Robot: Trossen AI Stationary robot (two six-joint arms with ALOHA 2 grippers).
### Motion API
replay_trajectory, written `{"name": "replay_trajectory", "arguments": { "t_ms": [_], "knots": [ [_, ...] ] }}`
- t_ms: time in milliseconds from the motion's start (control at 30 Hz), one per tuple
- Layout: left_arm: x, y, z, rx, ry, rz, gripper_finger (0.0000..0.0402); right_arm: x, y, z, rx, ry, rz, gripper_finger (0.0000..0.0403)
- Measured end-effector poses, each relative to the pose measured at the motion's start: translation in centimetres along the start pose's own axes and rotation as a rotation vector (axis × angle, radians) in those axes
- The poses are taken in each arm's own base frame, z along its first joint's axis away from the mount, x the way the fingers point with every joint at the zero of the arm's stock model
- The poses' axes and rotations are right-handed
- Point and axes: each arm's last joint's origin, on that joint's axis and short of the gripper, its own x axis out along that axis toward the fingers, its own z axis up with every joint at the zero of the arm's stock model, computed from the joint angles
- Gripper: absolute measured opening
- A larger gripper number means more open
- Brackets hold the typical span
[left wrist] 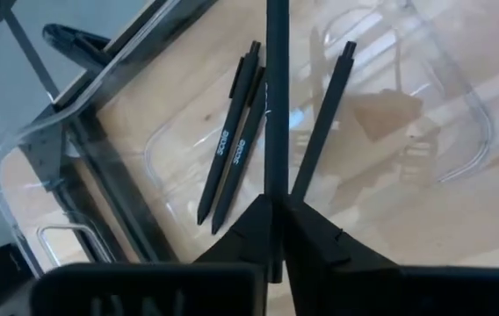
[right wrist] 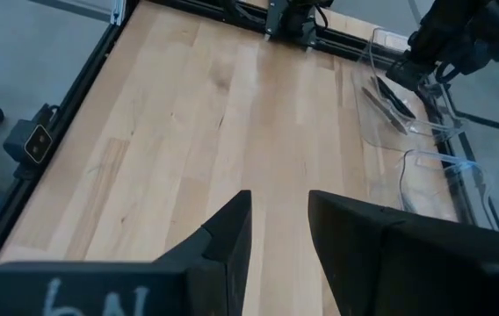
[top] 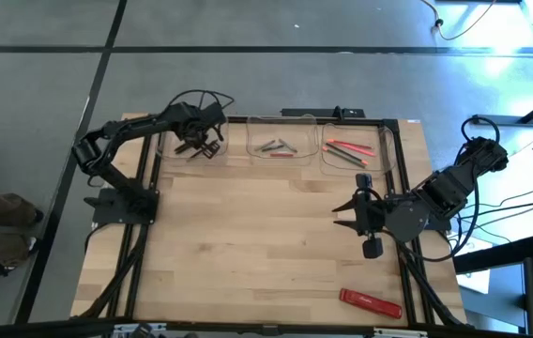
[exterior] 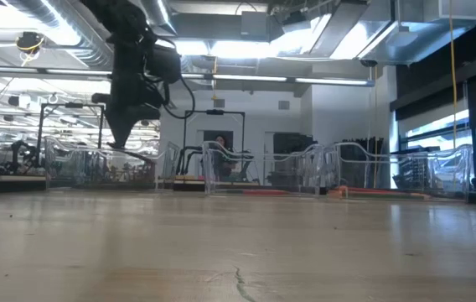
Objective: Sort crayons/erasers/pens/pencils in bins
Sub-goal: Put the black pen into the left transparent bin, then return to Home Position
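Now the left gripper (left wrist: 274, 230) hangs above the left bin (top: 190, 143), the first of three clear bins at the far edge of the wooden table (top: 266, 244). Its two fingers are pressed together on a black pen (left wrist: 276, 105), which lies nearly level between them above that bin. Three other black pens (left wrist: 236, 132) lie flat on the bottom of the same bin, two of them side by side and touching, the third a little apart. The middle bin (top: 283, 141) holds some grey sticks and one red stick. The right bin (top: 358, 148) holds red and dark sticks. The right gripper (top: 362, 214) waits over the table well in front of the right bin, its fingers parted and holding nothing. A flat red bar (top: 371, 302) lies on the table far from the bins, close to the near edge.
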Motion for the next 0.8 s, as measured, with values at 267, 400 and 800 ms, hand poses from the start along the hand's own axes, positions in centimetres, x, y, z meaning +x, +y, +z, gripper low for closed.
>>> {"name": "replay_trajectory", "arguments": {
  "t_ms": [267, 400, 800],
  "knots": [
    [0.0, 0.0, 0.0, 0.008, -0.003, -0.002, 0.0073, 0.0, 0.0, 0.0, -0.004, 0.0, 0.0, 0.0116],
    [0.0, -0.1, -0.1, 0.006, 0.021, -0.042, 0.0072, 0.0, 0.0, 0.0, 0.001, 0.0, 0.0, 0.0116],
    [-4.9, -2.0, -2.2, 0.073, -0.17, -0.199, 0.0002, -3.1, -2.7, -1.0, 0.155, -0.07, -0.183, 0.0008]
  ]
}}
